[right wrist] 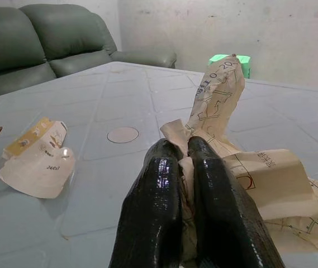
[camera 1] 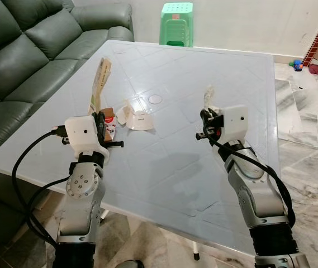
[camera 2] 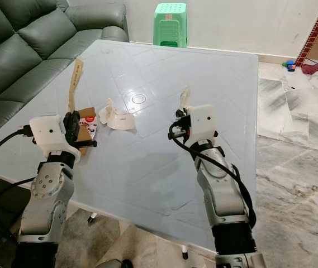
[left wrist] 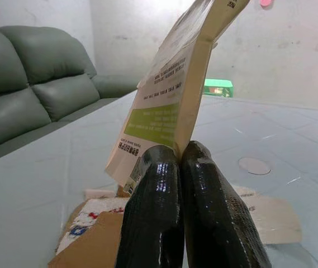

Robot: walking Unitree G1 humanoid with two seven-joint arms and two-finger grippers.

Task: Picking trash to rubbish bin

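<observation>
two pincers clamped, left pincer (left wrist: 178, 184) on flattened carton (left wrist: 172, 100), right pincer (right wrist: 186, 178) on crumpled paper (right wrist: 220, 95)

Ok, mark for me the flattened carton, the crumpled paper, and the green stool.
Flattened cream-and-green cardboard carton (left wrist: 172, 106), left wrist view, on its printed face.
Crumpled printed paper wrapper (right wrist: 217, 95), right wrist view, on its upright twisted part.
Green plastic stool (camera 1: 176, 23), left eye view, on its front side.

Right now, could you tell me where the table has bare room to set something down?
The far half of the table, toward the green stool, is bare, as is the near strip between the two arms. It is crowded by the left pincer, with its flattened carton, the red-printed box and the paper scrap.
</observation>
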